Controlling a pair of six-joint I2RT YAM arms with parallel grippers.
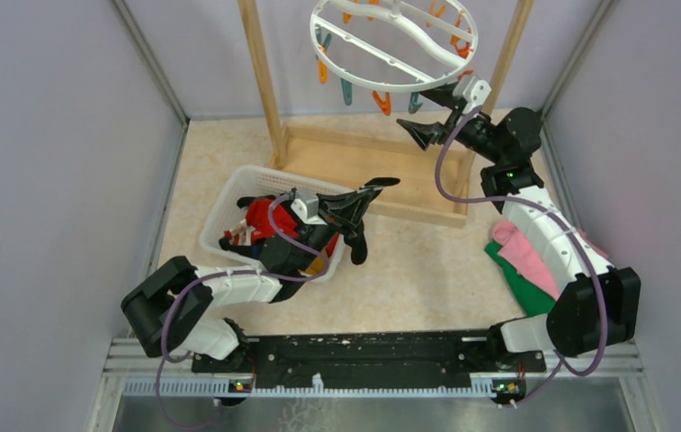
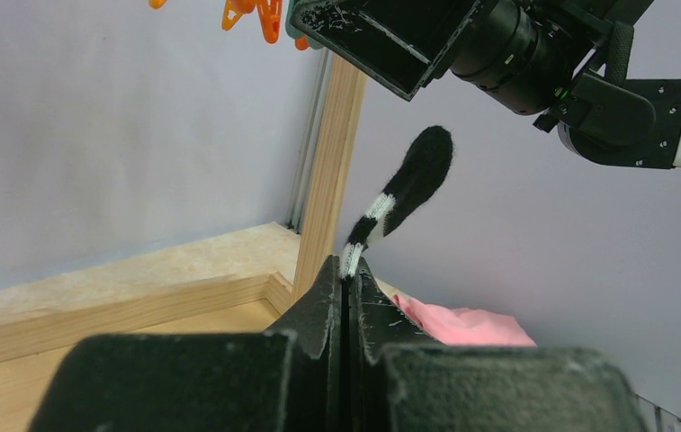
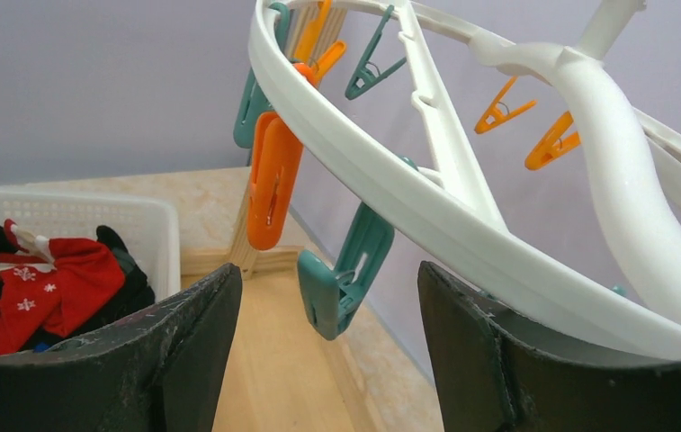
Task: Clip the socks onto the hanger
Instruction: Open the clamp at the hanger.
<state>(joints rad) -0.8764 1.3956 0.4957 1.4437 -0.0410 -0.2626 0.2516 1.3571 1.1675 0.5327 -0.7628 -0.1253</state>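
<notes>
The top view looks down from above and behind the arms on the whole table (image 1: 426, 261). The left wrist view sits close behind the left pincer (image 2: 348, 270), facing far-right at the sock (image 2: 408, 180) and right arm (image 2: 624, 108). The right wrist view looks left, close under the hanger (image 3: 390, 180), and shares the basket (image 3: 94, 211) with the top view.

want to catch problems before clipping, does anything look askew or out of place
The hanger hangs clearly tilted rather than level, with the open right gripper at its rim. Pink and green cloths lie crumpled on the table at the right. Nothing looks spilled or broken.
</notes>
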